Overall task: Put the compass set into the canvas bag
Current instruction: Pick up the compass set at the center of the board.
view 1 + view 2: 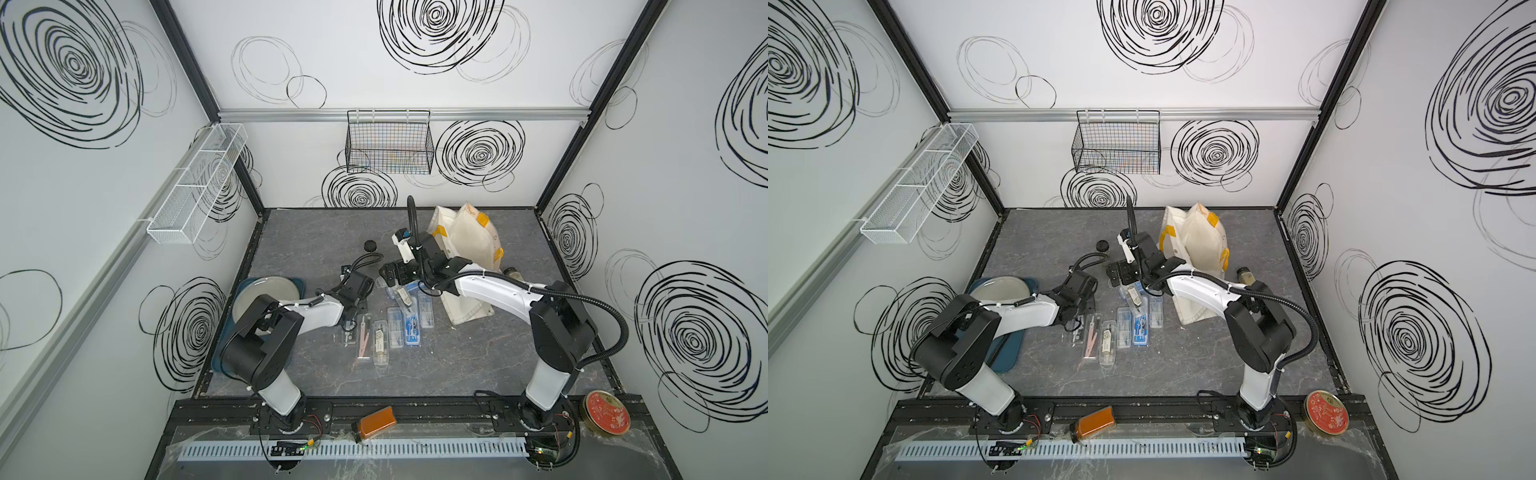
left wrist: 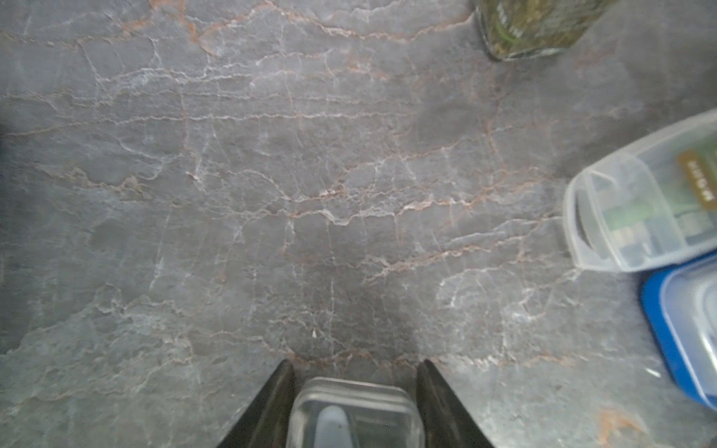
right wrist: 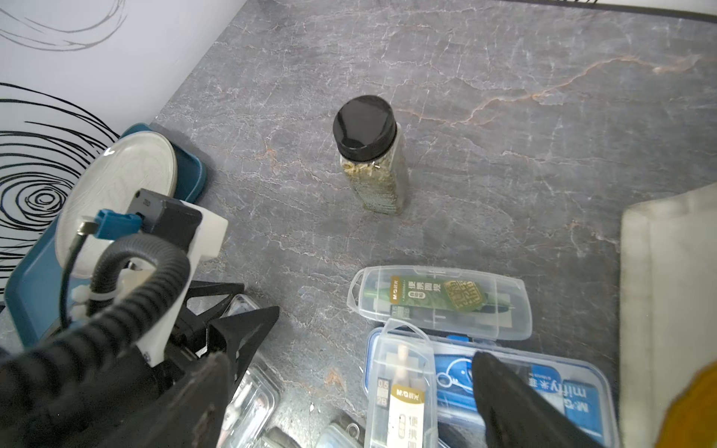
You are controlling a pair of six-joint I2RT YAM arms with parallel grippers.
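Several clear plastic compass set cases lie mid-table in both top views [image 1: 392, 328] [image 1: 1125, 326]. My left gripper [image 2: 355, 364] is shut on one clear case [image 2: 355, 411], a finger pressed to each long side, low over the table at the left end of the row [image 1: 354, 308]. My right gripper [image 3: 349, 372] hangs open above a cream-labelled case [image 3: 403, 391], which lies on a blue-rimmed case [image 3: 543, 388]. A green-labelled case [image 3: 438, 302] is just beyond them. The canvas bag [image 1: 469, 241] [image 1: 1200, 245], cream with yellow-orange handles, lies crumpled at the back right, beside the right arm.
A black-capped spice jar [image 3: 368, 155] stands behind the cases. A grey plate on a blue tray [image 1: 266, 295] sits at the left edge. A small jar [image 1: 513, 274] lies right of the bag. An orange bottle [image 1: 376, 422] and a red tin [image 1: 606, 413] rest on the front rail.
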